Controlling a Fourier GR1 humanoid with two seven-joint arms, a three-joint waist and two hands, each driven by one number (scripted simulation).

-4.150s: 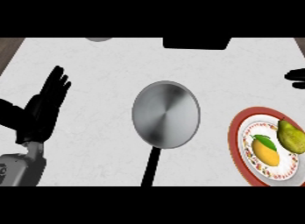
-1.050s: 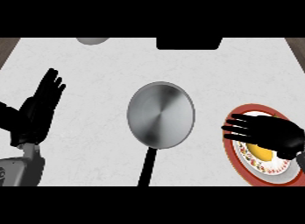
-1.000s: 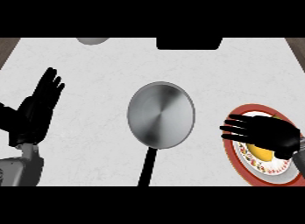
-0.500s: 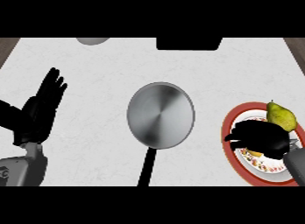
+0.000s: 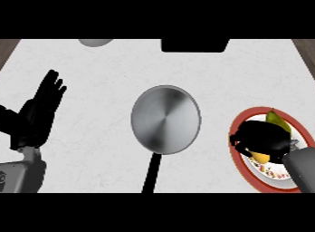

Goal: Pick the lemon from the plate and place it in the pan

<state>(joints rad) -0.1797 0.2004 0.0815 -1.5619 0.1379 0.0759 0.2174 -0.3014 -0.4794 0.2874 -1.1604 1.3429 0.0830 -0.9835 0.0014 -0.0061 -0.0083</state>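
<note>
On the white table (image 5: pixel 87 81), the steel pan (image 5: pixel 165 118) lies at the middle, its black handle pointing to the near edge. Near the right edge sits the red-rimmed plate (image 5: pixel 239 131). The left hand (image 5: pixel 33 118) rests open by the left edge. The right hand (image 5: pixel 262 139) curls round the lemon (image 5: pixel 259 157) on the plate, beside a green pear (image 5: pixel 277 120).

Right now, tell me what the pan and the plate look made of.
The pan looks like brushed metal: grey, with a soft sheen across its inside, and a black handle. The plate seems glazed ceramic, white with a red rim, though the look leaves that open.
</note>
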